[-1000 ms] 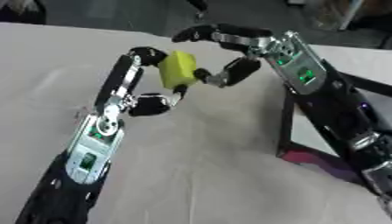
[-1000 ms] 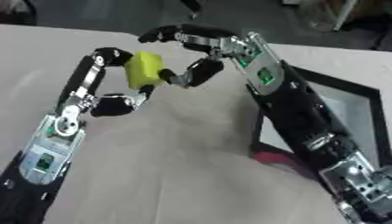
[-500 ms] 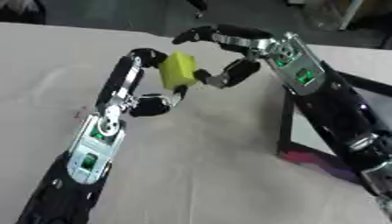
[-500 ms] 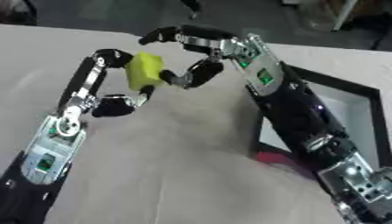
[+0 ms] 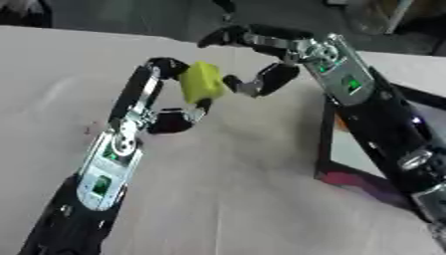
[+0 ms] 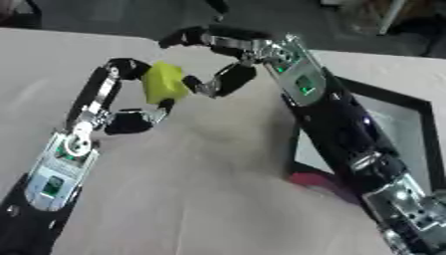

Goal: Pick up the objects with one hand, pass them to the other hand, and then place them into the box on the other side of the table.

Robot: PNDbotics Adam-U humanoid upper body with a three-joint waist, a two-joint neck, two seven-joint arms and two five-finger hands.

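A yellow-green block (image 5: 201, 82) is held in the air over the table, pinched between the fingers and thumb of my left hand (image 5: 170, 94). My right hand (image 5: 261, 55) reaches in from the right with its fingers spread and arched around the block's right side. Its thumb tip (image 5: 233, 83) lies next to the block; I cannot tell whether it touches. A box with a black frame (image 6: 409, 107) lies on the table under my right forearm, with something dark pink (image 6: 318, 182) at its near corner.
The pale table surface (image 5: 244, 199) stretches to the left and front. Dark floor and furniture show beyond the far edge (image 5: 104, 15).
Both hands have stayed nearly still. The right hand's thumb has edged slightly away from the block.
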